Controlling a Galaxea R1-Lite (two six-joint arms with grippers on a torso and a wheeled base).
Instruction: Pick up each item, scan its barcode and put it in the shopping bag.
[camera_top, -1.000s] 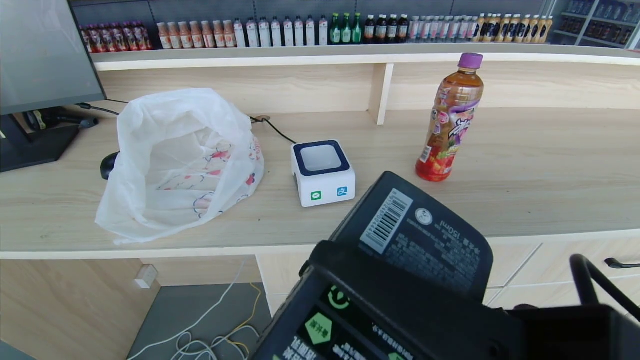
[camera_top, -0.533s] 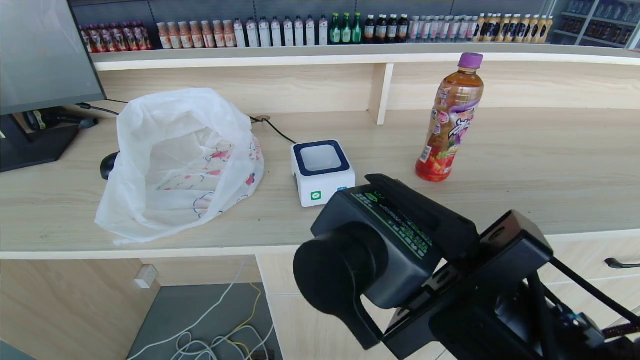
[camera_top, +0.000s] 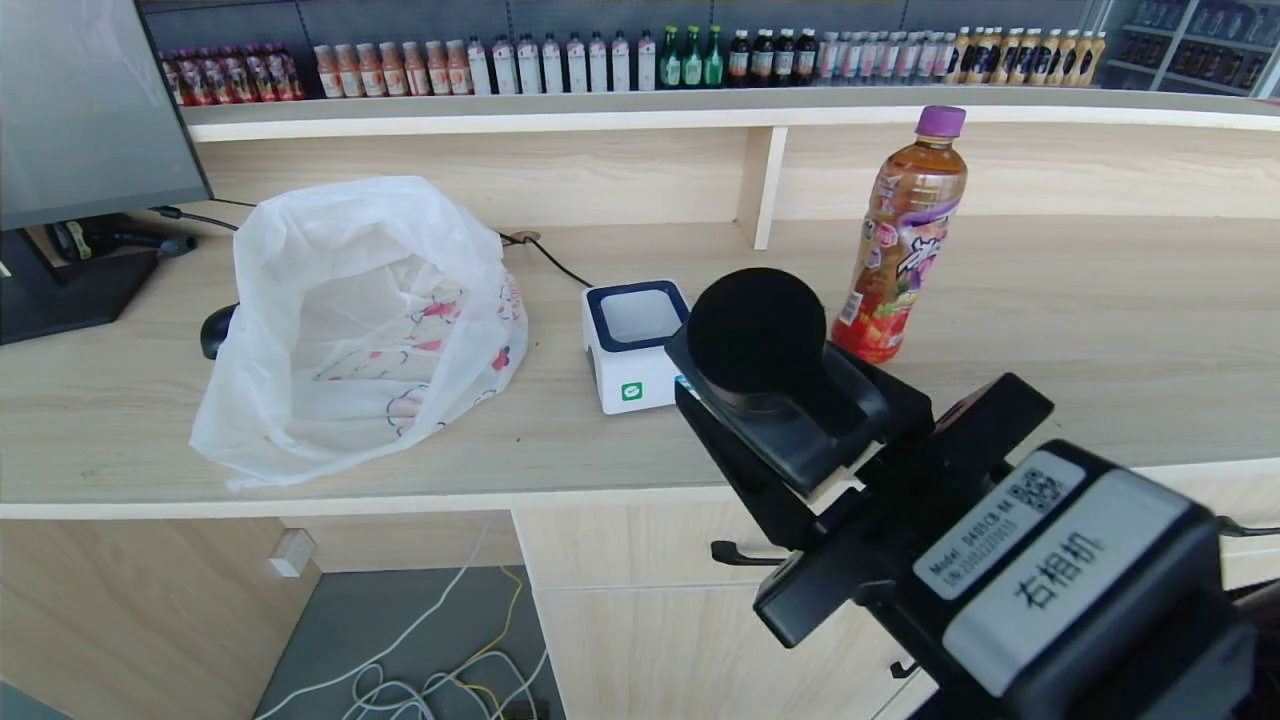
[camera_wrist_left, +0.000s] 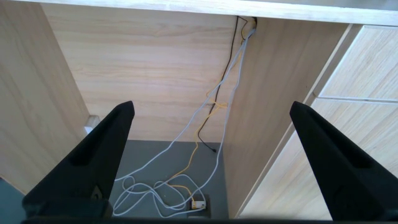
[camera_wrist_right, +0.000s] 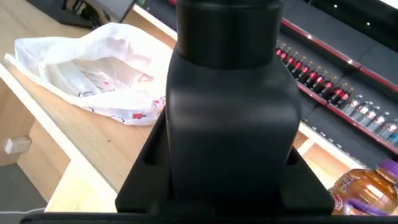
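Wood bench (camera_top: 1050, 330), drinks shelf (camera_top: 700, 100) behind. Right jaws are clamped on the black bottle (camera_top: 770, 380), held in the air over the near bench edge, just right of the scanner (camera_top: 635, 335), cap toward the head cam. Left jaws are spread wide and empty, in front of the bench above the floor cables (camera_wrist_left: 152, 190). Shopping bag (camera_top: 370, 310) sits open at left. Tea bottle (camera_top: 900, 240) stands upright, right of the scanner and farther back.

Risks, my read:
- Barcode side can't be seen now. If the roll is off, the window reads nothing and the scan is missed.
- Black bottle is close to the scanner's right edge, so a low pass could knock it.
- Tea bottle is near behind. A wide swing tips it.

Vs 1 s ago: barcode label faced up, and the black bottle sat a little higher and nearer. Since then the wrist has rolled and the black bottle has travelled slightly down and farther back toward the scanner. Rest unchanged.
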